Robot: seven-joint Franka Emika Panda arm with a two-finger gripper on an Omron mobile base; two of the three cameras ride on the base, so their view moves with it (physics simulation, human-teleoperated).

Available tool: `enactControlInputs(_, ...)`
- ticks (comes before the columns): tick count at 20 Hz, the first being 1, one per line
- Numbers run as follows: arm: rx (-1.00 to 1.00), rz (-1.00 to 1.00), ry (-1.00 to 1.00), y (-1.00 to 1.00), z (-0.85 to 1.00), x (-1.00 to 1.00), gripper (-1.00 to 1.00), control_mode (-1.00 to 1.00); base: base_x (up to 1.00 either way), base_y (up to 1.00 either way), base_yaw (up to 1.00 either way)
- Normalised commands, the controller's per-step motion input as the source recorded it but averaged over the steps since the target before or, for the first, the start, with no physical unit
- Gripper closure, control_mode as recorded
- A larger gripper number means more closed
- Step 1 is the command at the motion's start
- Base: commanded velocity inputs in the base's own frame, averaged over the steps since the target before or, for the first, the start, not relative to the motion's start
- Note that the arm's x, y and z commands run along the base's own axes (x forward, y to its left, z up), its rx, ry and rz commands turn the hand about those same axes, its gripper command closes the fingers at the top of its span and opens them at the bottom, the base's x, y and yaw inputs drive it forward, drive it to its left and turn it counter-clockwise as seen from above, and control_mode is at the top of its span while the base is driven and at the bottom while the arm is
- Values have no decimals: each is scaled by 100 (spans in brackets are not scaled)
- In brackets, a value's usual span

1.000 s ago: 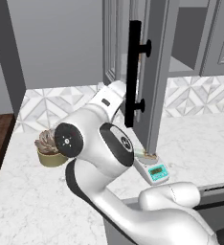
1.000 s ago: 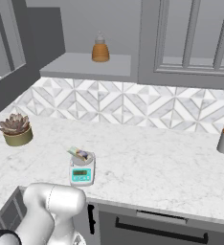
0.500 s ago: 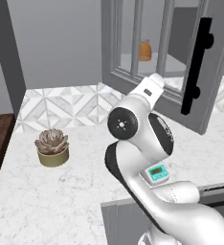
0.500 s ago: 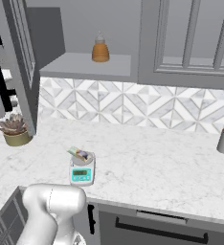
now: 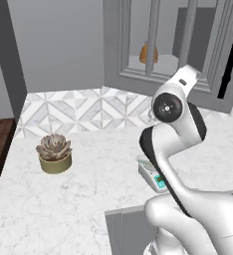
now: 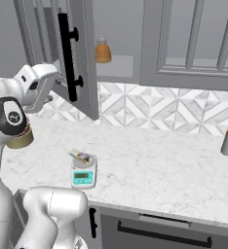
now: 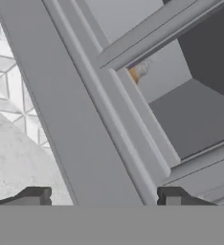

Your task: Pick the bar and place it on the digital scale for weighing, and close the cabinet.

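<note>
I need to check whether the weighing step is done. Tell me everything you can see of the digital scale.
The digital scale is a small white squarish unit standing flat on the marble counter, near its front edge. A teal-framed display panel faces the front. The wrapped bar lies on its top, hiding most of the plate. In the left base view the arm covers part of the digital scale. Nothing else touches it.

Matt grey painted glass-paned cabinet door [image 6: 84,58], clear glass; matt black bar handle [image 6: 68,56]. White speckled marble-look countertop [image 6: 155,170], smooth. Glossy white plastic digital scale [image 6: 83,174].
</note>
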Motion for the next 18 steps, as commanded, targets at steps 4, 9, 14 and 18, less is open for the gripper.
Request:
enactControlInputs(4,4,0,5,-64,0,81,-100,-100,0,0,0)
enactControlInputs(9,4,2,2,-57,0,80,-100,-100,0,0,0)
enactControlInputs(14,2,6,0,-51,-8,63,-100,-100,0,0,0)
enactControlInputs(18,1,9,-4,-45,-10,46,-100,-100,0,0,0)
